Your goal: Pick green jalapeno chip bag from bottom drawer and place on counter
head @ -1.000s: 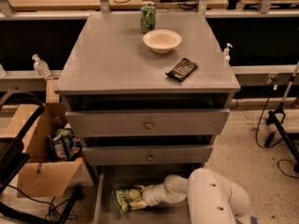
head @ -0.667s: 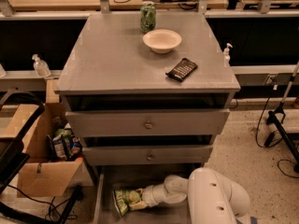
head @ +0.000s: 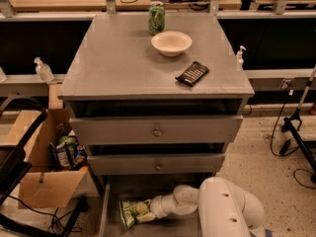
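The green jalapeno chip bag (head: pixel 132 213) lies in the open bottom drawer (head: pixel 148 190), at its front left, crinkled with white lettering. My gripper (head: pixel 151 208) is down in the drawer at the bag's right end, touching it; the white arm (head: pixel 227 209) reaches in from the lower right and covers the drawer's right part. The counter (head: pixel 123 58) is the grey cabinet top above.
On the counter stand a green patterned can (head: pixel 156 18), a white bowl (head: pixel 171 42) and a flat black packet (head: pixel 192 73). Two drawer fronts with knobs (head: pixel 157 131) sit above the open drawer. A cardboard box (head: pixel 44 181) with snacks stands left; cables and a stand at right.
The gripper has closed in the drawer; nothing else moved.
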Robot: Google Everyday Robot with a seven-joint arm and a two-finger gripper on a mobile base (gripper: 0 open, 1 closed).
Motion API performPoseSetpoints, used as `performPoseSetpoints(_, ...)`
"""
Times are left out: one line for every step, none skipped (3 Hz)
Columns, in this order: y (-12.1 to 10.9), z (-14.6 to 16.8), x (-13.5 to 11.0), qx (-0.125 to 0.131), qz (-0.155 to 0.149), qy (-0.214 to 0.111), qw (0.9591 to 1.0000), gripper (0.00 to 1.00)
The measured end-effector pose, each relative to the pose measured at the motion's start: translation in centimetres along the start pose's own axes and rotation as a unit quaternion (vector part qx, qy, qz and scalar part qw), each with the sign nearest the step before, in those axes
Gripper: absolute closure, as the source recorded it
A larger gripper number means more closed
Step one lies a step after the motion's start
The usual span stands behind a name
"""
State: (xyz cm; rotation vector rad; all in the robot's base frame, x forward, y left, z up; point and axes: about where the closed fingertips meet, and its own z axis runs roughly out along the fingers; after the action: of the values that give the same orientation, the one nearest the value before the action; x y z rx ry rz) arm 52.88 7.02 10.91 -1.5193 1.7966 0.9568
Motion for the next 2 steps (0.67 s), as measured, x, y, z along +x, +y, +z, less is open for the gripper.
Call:
performPoseSetpoints(1.3,-1.8,-1.5,-0.004,0.003,-0.005,1.0,1.0)
performPoseSetpoints(0.2,-11.7,-7.8,0.072,0.025,-0.019,0.9969,1.0)
